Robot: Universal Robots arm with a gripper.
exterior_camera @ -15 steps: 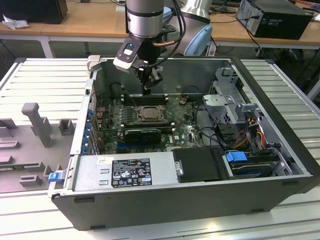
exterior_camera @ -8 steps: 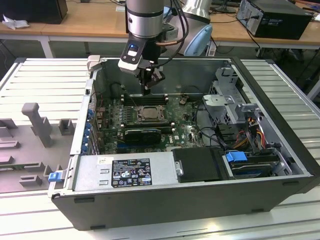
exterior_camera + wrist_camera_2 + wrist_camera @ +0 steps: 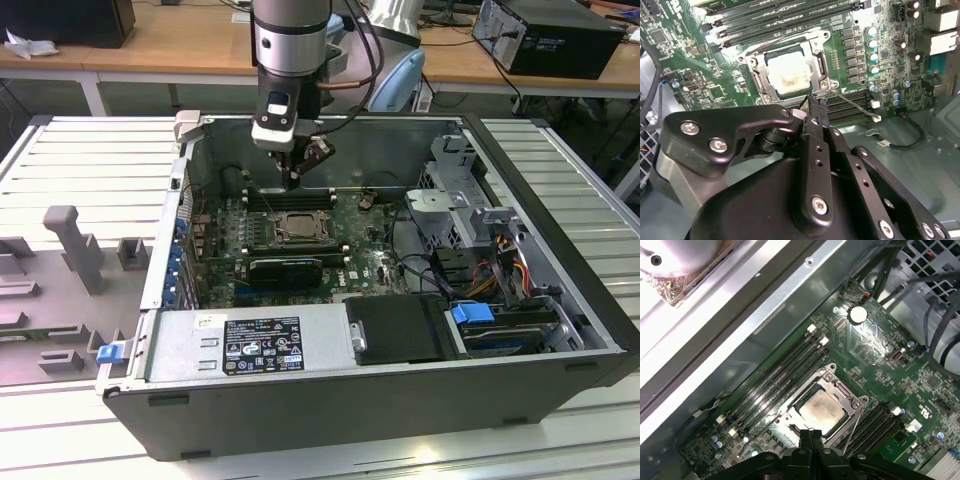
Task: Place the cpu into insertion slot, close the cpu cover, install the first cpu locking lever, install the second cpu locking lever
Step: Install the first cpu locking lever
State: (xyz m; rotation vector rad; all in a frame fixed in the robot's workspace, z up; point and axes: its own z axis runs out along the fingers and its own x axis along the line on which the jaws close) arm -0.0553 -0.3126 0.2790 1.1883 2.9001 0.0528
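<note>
Wooden desks (image 3: 180, 45) are seen at the back of the room, and in front of them a ribbed metal surface (image 3: 80, 150) carries an open computer case (image 3: 400, 400). The arm is lowered into the case, and the gripper (image 3: 292, 180) is held just above the green motherboard (image 3: 890, 50), close to one corner of the insertion slot (image 3: 756, 75).

In both wrist views the gripper (image 3: 814, 102) (image 3: 810, 432) is seen with its fingers pressed together, and nothing can be made out between them. The cpu (image 3: 789, 74) (image 3: 822, 407) is seated in the slot, its pale face showing through the window of the cpu cover (image 3: 821, 62), which appears to be laid flat over it. A thin wire locking lever (image 3: 855, 106) (image 3: 854, 427) is seen standing free from the socket corner, slanted out over the nearby memory slots (image 3: 860, 102). It is judged not to be latched.

Several risks are judged likely. The lever is thin and springy, so it could be lost from under the narrow fingertips and could snap back. If the tips are driven down off-line, the small components beside the socket could be scraped. If the cover is not fully seated, it could be lifted or the chip shifted once force is applied.
</note>
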